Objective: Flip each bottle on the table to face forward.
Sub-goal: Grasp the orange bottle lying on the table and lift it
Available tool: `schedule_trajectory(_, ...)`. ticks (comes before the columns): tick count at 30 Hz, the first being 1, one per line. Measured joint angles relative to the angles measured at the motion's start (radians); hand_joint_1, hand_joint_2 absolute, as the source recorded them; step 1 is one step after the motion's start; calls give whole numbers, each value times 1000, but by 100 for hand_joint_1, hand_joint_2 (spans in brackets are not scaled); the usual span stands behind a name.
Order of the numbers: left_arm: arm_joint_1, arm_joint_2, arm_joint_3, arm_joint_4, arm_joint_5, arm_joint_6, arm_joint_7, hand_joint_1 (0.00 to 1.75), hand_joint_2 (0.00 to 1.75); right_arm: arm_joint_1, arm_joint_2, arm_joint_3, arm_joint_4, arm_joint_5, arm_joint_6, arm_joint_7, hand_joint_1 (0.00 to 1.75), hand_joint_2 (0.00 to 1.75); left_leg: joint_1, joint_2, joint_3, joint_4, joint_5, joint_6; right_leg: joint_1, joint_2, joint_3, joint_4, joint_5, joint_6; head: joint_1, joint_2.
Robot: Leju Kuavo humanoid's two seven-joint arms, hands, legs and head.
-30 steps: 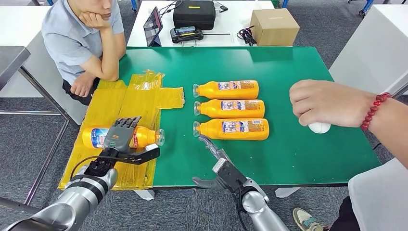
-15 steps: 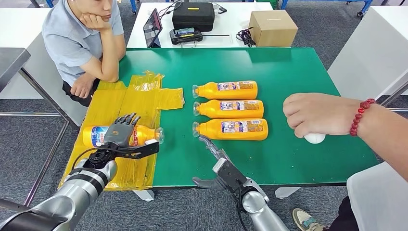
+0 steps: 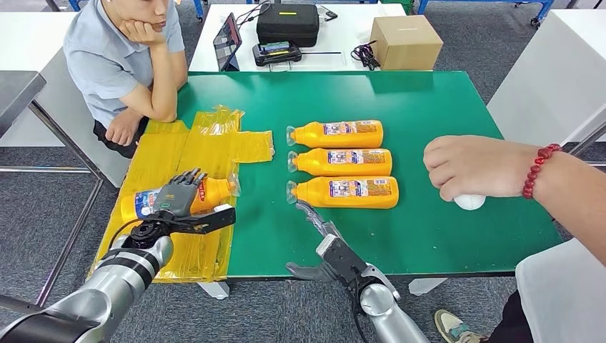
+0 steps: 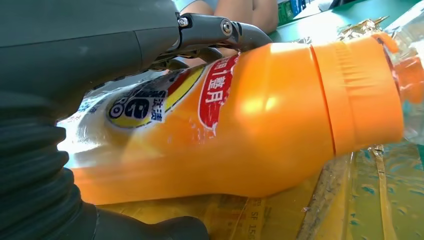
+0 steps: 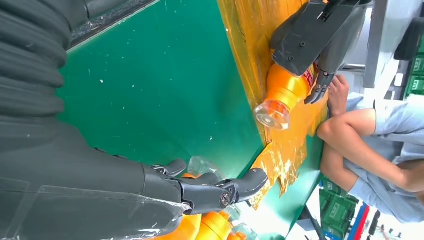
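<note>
1. The left hand (image 3: 177, 200) gripped the lone orange bottle (image 3: 182, 199) lying on the yellow taped patch (image 3: 207, 143) at the table's (image 3: 429, 100) near-left corner, fingers over the top and thumb at the near side.
2. The bottle sat slightly tilted, its clear cap (image 3: 232, 184) a little higher than its base; from where I stood it looked partly lifted, though I could not be sure it had left the tape.
3. Three more bottles (image 3: 343, 163) lay in a neat row mid-table, caps toward the tape.
4. The right hand (image 3: 318, 225) held nothing, fingers loosely extended just beside the nearest bottle's cap.
5. I judged the flipping of the fourth bottle to be in hand; next it would need rolling about its long axis and carrying toward the row.
6. A person's hand (image 3: 472, 166) covered a white object at the right.
</note>
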Motion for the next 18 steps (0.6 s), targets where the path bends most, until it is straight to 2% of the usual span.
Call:
schedule_trajectory(9, -1, -1, 0, 0, -10, 9, -10, 0, 175, 0, 0, -7, 0, 2, 0, 0, 0, 175, 0, 0, 0, 0, 0, 0, 0, 0, 0, 0, 0, 0, 0, 0)
schedule_trajectory(15, 19, -15, -2, -3, -14, 137, -61, 0, 175, 1, 0, -16, 0, 3, -4, 0, 0, 175, 0, -1, 0, 0, 0, 0, 0, 0, -1, 0, 0, 0, 0, 0)
schedule_trajectory(18, 34, -29, -2, -17, 3, 171, -90, 0, 175, 6, 0, -17, 0, 5, -9, 0, 0, 175, 0, -1, -1, 0, 0, 0, 0, -1, -1, 0, 0, 0, 0, 0)
